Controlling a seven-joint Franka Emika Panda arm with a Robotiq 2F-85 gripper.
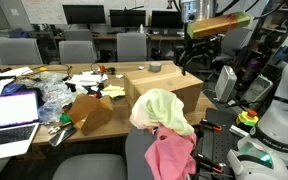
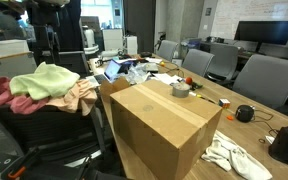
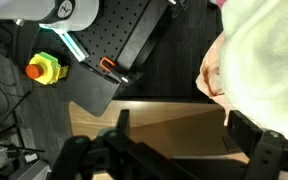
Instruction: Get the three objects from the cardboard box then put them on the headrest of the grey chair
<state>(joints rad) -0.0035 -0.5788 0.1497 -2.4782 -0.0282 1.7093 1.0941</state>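
All three cloths lie draped over the top of the grey chair (image 1: 136, 152), which hides its headrest. The yellow-green cloth (image 1: 162, 108) is on top, the pink one (image 1: 174, 152) hangs below it, and the peach one (image 2: 80, 95) shows beside them. The large cardboard box (image 1: 166, 86) stands on the table just behind the chair. My gripper (image 1: 192, 58) hangs off to the side of the box, open and empty. In the wrist view the gripper (image 3: 187, 135) is near the black mounting plate, with the yellow-green cloth (image 3: 269, 60) at the right edge.
A tape roll (image 2: 181, 90) sits on the box. A smaller brown box (image 1: 89, 110), a laptop (image 1: 9, 112) and clutter fill the table. A white cloth (image 2: 234, 156) lies beside the box. A red stop button (image 3: 42, 68) is on the robot's base, and office chairs stand behind.
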